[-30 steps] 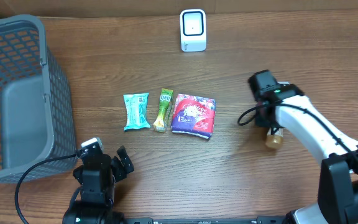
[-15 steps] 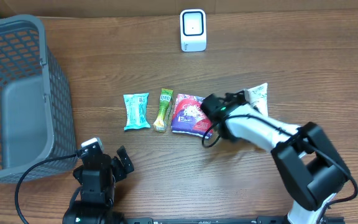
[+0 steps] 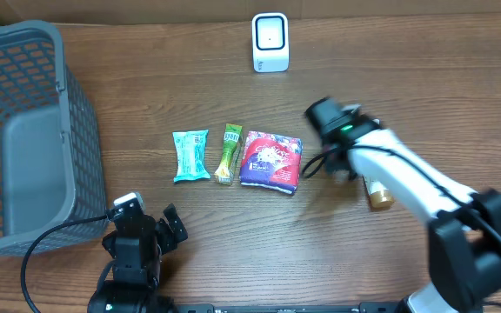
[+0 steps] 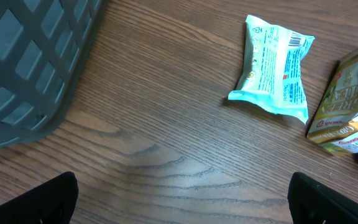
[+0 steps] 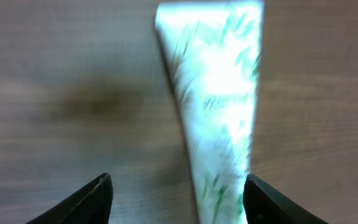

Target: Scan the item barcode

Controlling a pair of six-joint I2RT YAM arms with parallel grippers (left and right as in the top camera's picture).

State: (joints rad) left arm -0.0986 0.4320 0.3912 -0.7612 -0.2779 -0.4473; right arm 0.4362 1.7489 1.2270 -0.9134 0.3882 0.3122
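Tube (image 5: 219, 112), released: your right gripper (image 5: 178, 186), clamped a second ago, now stands open over it, well short of the scanner (image 3: 270, 42); left gripper (image 4: 182, 208) open; barcode unscanned.

Overhead: distant, straight down on brown wooden table (image 3: 146, 69). Left wrist: low, near, angled forward; shares grey plastic mesh basket (image 4: 23, 62) (image 3: 24, 130) and teal snack packet (image 4: 275, 65) (image 3: 190, 155) with overhead. Right wrist: straight down, very near, blurred.
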